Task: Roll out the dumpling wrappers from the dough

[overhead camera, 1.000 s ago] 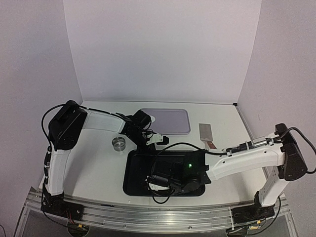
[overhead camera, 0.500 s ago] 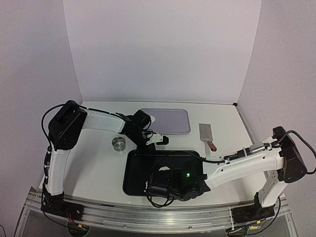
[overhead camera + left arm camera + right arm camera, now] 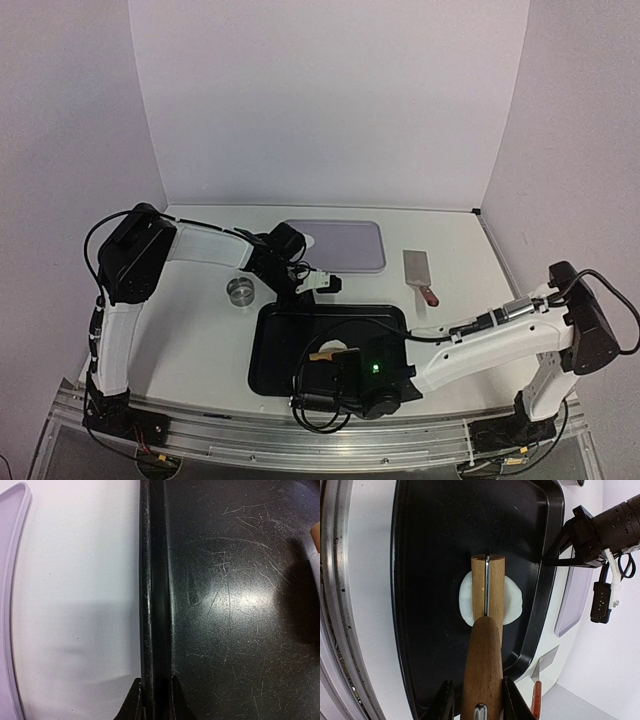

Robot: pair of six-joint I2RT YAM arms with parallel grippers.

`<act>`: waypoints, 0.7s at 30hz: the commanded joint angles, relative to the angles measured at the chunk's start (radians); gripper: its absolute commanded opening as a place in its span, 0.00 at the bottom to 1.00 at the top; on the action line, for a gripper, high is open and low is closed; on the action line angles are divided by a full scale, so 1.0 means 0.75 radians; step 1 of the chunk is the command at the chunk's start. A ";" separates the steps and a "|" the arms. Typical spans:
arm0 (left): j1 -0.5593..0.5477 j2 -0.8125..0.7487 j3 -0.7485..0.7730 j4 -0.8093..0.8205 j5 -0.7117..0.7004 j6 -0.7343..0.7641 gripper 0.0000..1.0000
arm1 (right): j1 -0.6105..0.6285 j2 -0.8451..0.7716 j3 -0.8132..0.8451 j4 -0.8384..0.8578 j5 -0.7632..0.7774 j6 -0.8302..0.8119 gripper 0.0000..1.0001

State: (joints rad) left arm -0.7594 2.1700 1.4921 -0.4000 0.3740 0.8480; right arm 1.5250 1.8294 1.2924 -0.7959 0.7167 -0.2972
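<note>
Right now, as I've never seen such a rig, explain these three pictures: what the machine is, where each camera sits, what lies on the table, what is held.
The machine is a white left arm and a white right arm, bolted at the near edge of a white table, each ending in a two-finger gripper. The wide picture looks down from above and behind them; the other two come from a camera on each wrist. On the table lie a black plastic tray, a pale lilac tray behind it, a small round metal ring and a metal scraper with a red handle. The left gripper is shut on the black tray's far rim, perhaps steadying it. The right gripper is shut on a wooden rolling pin, which lies across a flattened patch of white dough inside the black tray.
</note>
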 commanded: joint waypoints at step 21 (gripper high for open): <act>0.015 0.023 0.055 0.048 -0.140 0.085 0.00 | 0.022 0.178 0.007 -0.155 -0.436 0.057 0.00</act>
State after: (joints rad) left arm -0.7582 2.1706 1.4994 -0.4120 0.3803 0.8364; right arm 1.5603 1.8641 1.3217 -0.8321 0.7463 -0.2501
